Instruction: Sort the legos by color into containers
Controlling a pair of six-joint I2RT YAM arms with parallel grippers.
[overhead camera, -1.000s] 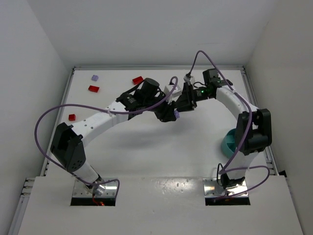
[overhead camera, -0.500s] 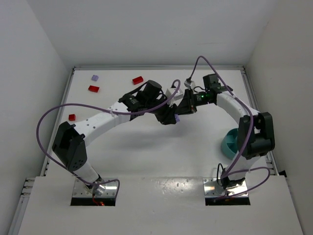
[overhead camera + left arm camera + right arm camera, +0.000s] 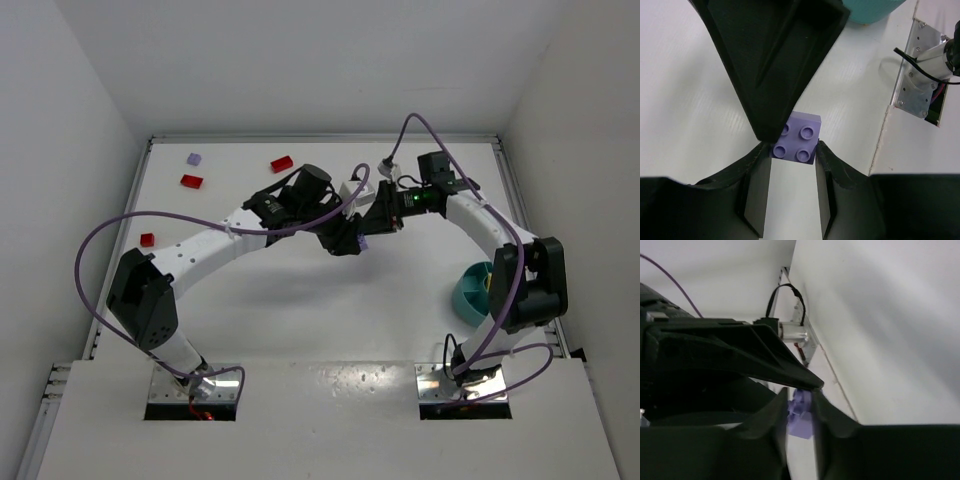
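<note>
Mid-table, right of centre and held clear of the surface: one purple brick (image 3: 362, 240), square, four studs, the item in hand. Left gripper (image 3: 345, 240): closed on the brick, one finger against each side, as the left wrist view shows. Right gripper (image 3: 375, 222): also closed on the same brick, which sits between its two fingertips in the right wrist view, and one of its fingers lies over the brick's far edge in the left wrist view. Step judged: an arm-to-arm handover, both grips in place at once. Which arm is giving cannot be told for certain, but the dish stands on the right arm's side. Teal dish (image 3: 468, 292): near right, partly hidden behind the right arm, well apart from the brick; its compartments and contents cannot be made out. Loose on the table (image 3: 300, 300): red bricks (image 3: 191, 181) (image 3: 282, 163) (image 3: 147, 239) on the far and left side, and one lilac brick (image 3: 194, 159) at far left, all well apart from the dish. Next move, as judged: the left fingers part and draw back without dragging the brick, then the right arm carries it to the dish and lowers it into one compartment.
</note>
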